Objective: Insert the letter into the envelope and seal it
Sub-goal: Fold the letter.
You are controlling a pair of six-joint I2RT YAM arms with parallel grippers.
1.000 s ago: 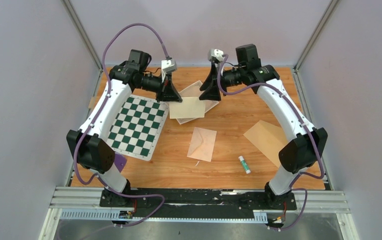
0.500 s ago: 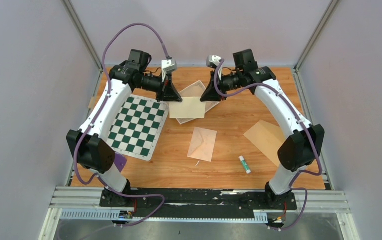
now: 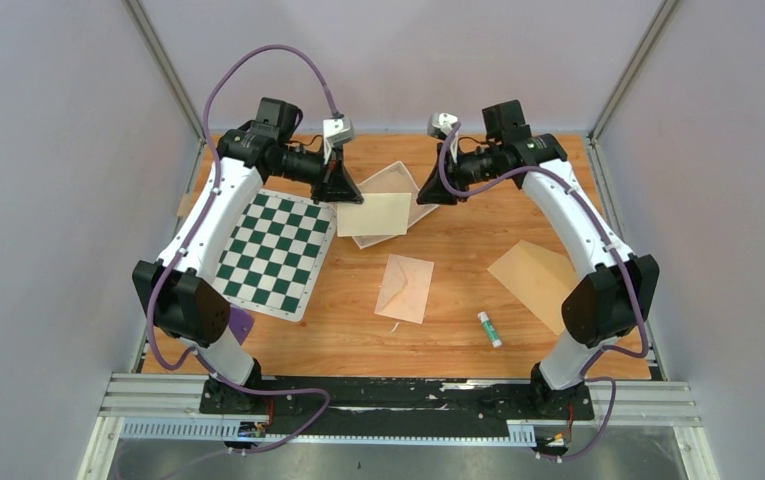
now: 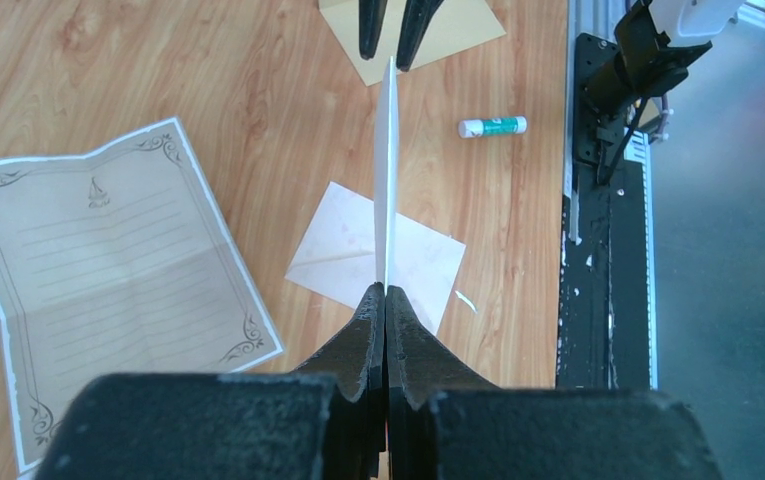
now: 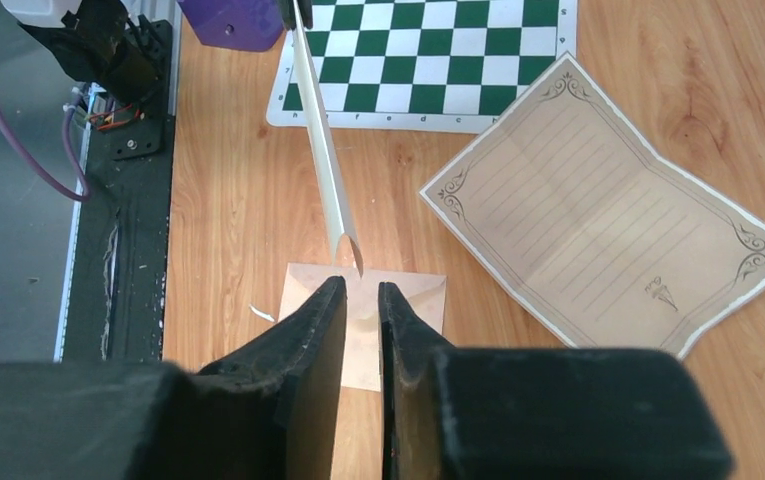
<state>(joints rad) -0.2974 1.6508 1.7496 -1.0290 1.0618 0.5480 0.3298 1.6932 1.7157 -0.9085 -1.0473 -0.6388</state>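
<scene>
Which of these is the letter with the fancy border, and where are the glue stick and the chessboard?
letter (image 4: pixel 108 275): left wrist view, middle of the lined page.
glue stick (image 4: pixel 495 126): left wrist view, middle of its tube.
chessboard (image 3: pixel 276 252): top view, central squares.

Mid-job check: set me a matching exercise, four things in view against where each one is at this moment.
Things:
1 letter
2 glue stick
3 plain cream sheet
4 chessboard mat

Places:
A pinched in the left gripper
B lying unfolded at the far middle of the table
C flat on the left side
D near edge, right of centre

Pairs: 1-B, 2-D, 3-A, 4-C
</scene>
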